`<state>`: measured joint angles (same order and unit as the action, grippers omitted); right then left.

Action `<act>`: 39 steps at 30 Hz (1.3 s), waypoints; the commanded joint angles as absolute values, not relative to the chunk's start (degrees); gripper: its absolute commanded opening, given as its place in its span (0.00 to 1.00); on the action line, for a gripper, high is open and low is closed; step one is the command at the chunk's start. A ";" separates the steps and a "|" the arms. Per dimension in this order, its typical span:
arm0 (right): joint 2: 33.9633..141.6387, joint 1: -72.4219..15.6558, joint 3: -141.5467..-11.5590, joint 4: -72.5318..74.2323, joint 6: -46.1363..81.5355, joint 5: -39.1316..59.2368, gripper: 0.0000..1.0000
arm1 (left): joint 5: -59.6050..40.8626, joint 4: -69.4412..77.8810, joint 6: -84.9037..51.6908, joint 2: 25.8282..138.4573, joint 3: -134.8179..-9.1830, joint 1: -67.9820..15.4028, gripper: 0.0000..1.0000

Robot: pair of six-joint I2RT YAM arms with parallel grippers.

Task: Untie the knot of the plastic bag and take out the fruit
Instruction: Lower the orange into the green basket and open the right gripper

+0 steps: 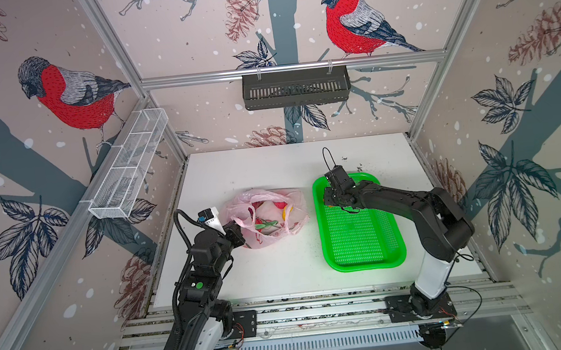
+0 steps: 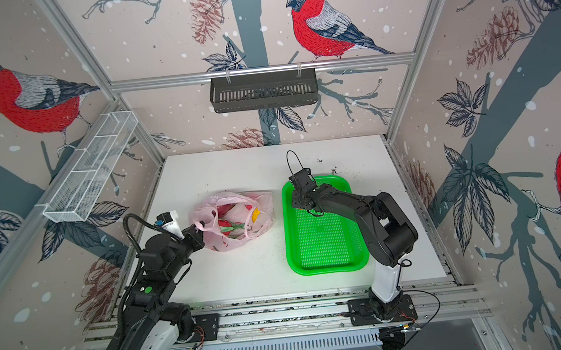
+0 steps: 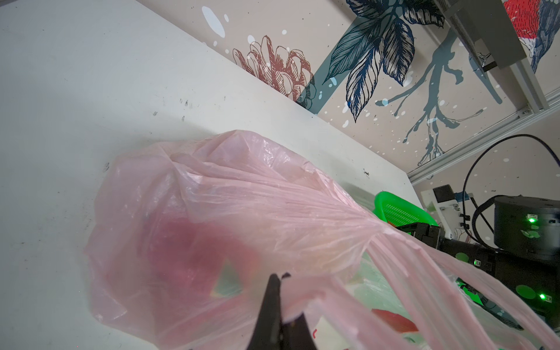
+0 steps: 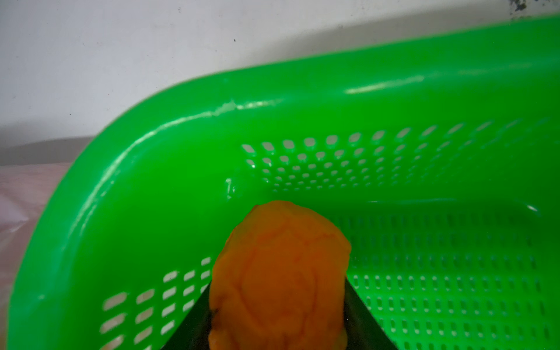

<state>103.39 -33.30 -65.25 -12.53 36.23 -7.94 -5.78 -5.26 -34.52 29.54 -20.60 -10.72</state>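
An orange (image 4: 280, 272) is clamped between the jaws of the right gripper (image 4: 277, 315), which are set apart only by the fruit's width. It is held over the green perforated tray (image 1: 366, 262), in the far corner on the bag's side; whether it touches the tray floor cannot be told. The fruit looks slightly elongated along the fingers' direction, so it would be set down on its end.

The pink plastic bag (image 1: 265, 215) is seen lying on the white table (image 1: 271, 169), just beside the tray and left of it. The left gripper (image 3: 277, 281) is closed tight on a fold of the bag at its near-left edge. No knot is made out: the loop handles (image 3: 394, 251) are drawn out loose, and the mouth is judged open. Inside, a dragon fruit (image 1: 264, 224) with green tips and a yellow citrus (image 2: 255, 213) are visible; other fruit cannot be told from the bag's red print.

The coming move is judged to be a release, and it turns on the tray floor lying directly beneath the orange. The remaining fruit lies leftward of the right gripper, across the tray rim. The left arm is nearer but is occupied.
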 commanded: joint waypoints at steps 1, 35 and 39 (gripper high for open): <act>103.71 -33.31 -64.80 -10.65 37.08 -7.47 0.25 | -5.11 -4.62 -34.45 29.45 -20.57 -10.72 0.00; 103.03 -33.40 -65.12 -12.30 37.71 -9.35 0.72 | -5.27 -3.96 -34.45 29.90 -20.21 -10.72 0.00; 102.57 -33.57 -65.38 -12.72 37.69 -9.80 0.76 | -5.45 -3.69 -34.54 29.97 -19.95 -10.72 0.00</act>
<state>103.15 -33.34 -64.84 -11.70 37.52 -8.47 -5.78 -5.39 -34.52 29.95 -20.05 -10.72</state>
